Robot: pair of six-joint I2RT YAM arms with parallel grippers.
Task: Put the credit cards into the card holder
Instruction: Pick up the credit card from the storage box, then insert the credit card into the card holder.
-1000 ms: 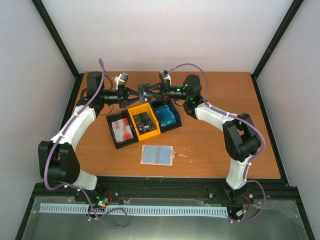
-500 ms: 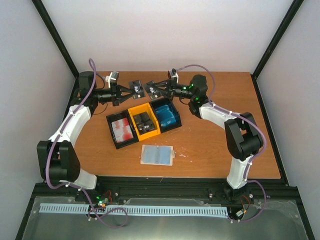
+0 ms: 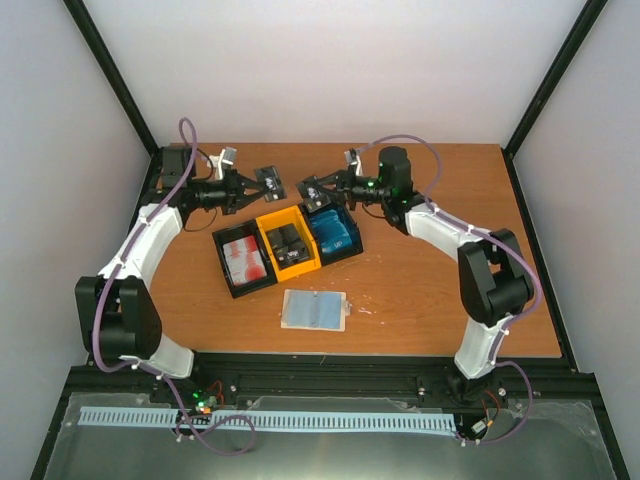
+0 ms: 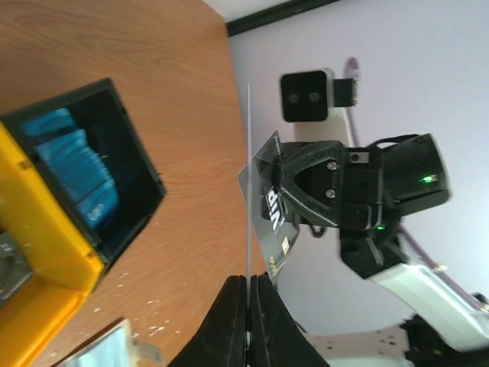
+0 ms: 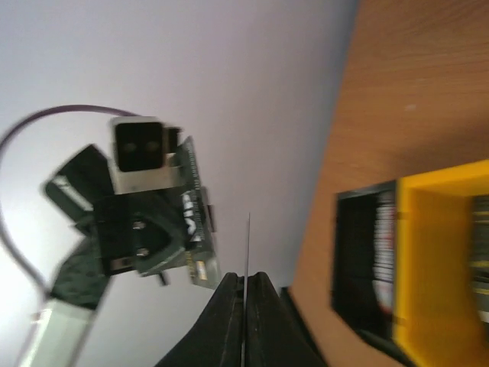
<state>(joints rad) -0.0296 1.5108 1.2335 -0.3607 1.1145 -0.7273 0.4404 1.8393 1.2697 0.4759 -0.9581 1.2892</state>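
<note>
My left gripper is shut on a black credit card, held in the air behind the tray. In the left wrist view that card shows edge-on between the closed fingers. My right gripper is shut on a second black card, facing the left one; it is edge-on in the right wrist view. The two cards are apart. The card holder lies open and flat, pale blue inside, in front of the tray, far from both grippers.
A three-compartment tray stands mid-table, with red-and-white cards on the left, black cards in the yellow middle and blue cards on the right. The enclosure's back wall is close behind both grippers.
The two grippers were together above the tray's back. They have drawn apart sideways, each carrying one black card, and both arms have swung back a little.
</note>
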